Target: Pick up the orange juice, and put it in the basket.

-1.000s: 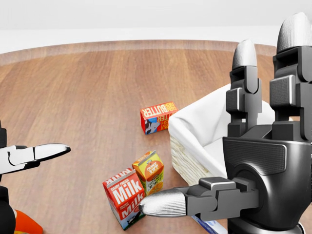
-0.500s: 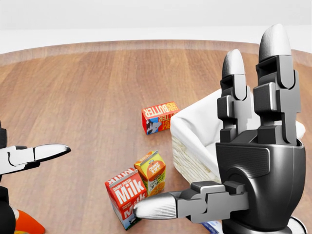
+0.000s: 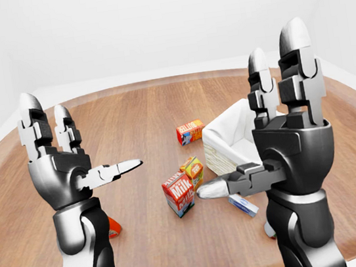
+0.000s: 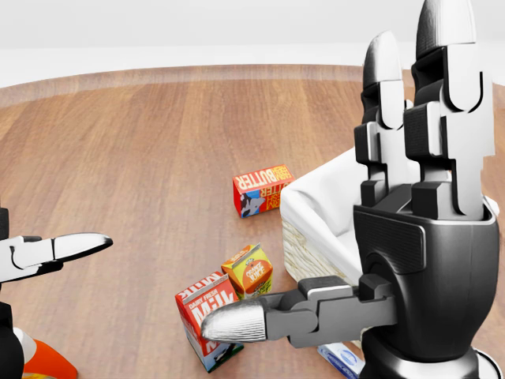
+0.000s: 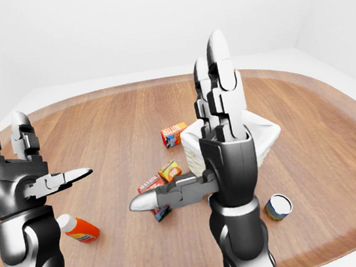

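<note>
Your left hand is raised with its fingers spread, gripping nothing, above bare wood on the counter. An orange bottle lies beside that arm. Near centre, the orange juice carton stands touching the milk carton, with the butter box above them. Right of these sits the white-lined basket; you cannot see its contents. Your right hand is likewise splayed and unladen, its thumb over the milk carton, just below the juice.

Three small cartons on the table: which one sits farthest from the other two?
The red-and-blue butter carton, lying alone higher in the head view; the red milk carton and orange juice carton stand together.
</note>
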{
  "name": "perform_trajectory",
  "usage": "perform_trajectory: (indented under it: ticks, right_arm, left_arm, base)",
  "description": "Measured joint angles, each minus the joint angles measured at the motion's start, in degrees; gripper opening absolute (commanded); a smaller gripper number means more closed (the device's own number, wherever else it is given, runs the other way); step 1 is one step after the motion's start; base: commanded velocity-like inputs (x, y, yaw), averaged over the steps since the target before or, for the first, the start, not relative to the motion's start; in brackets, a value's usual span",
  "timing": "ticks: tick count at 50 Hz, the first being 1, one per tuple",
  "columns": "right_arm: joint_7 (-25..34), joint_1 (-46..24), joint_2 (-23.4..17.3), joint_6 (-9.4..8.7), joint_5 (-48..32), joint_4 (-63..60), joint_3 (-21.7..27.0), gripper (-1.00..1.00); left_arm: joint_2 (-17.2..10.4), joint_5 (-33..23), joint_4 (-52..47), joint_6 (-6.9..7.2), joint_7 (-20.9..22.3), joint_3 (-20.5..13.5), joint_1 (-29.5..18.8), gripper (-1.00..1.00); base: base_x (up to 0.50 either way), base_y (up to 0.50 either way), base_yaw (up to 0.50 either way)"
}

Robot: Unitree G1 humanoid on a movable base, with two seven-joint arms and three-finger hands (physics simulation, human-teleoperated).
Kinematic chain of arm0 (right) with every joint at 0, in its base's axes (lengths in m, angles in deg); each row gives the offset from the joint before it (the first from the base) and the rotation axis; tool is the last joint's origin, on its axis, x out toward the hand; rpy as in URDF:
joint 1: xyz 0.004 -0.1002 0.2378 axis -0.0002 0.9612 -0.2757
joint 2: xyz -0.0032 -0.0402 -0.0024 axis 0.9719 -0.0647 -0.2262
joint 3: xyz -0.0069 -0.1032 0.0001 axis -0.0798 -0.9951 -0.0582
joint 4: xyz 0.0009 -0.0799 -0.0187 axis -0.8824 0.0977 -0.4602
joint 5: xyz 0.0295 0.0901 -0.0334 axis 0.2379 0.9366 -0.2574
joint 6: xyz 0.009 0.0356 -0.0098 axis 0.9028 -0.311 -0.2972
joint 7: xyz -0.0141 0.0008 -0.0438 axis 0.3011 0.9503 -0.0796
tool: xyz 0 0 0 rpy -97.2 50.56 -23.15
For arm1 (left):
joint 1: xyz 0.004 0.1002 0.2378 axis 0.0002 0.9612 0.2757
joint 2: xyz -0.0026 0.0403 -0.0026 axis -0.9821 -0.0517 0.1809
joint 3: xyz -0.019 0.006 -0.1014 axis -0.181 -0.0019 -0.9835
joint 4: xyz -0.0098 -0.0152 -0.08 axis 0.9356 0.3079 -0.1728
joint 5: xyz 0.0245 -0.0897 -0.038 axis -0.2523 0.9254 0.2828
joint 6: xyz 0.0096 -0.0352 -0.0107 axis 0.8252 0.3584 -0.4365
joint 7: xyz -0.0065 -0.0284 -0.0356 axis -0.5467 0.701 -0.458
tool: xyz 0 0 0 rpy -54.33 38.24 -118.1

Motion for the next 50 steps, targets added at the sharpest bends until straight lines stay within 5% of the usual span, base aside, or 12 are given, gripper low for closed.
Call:
perform_trajectory:
  ticks: [19, 50]
  right_arm:
    - [9.0, -5.3, 1.6, 0.00, -17.2, 2.8, 0.9, 1.00]
    - [21.2, -23.6, 1.5, 0.00, -30.8, 19.8, 8.1, 1.00]
  left_arm:
    - [0.0, 0.1, -0.3, 0.00, -0.2, 0.0, 0.0, 1.00]
    - [0.0, 0.2, 0.0, 0.00, -0.3, 0.0, -0.1, 1.00]
  base:
    - [0.00, 0.00, 0.00]
    - [0.00, 0.00, 0.00]
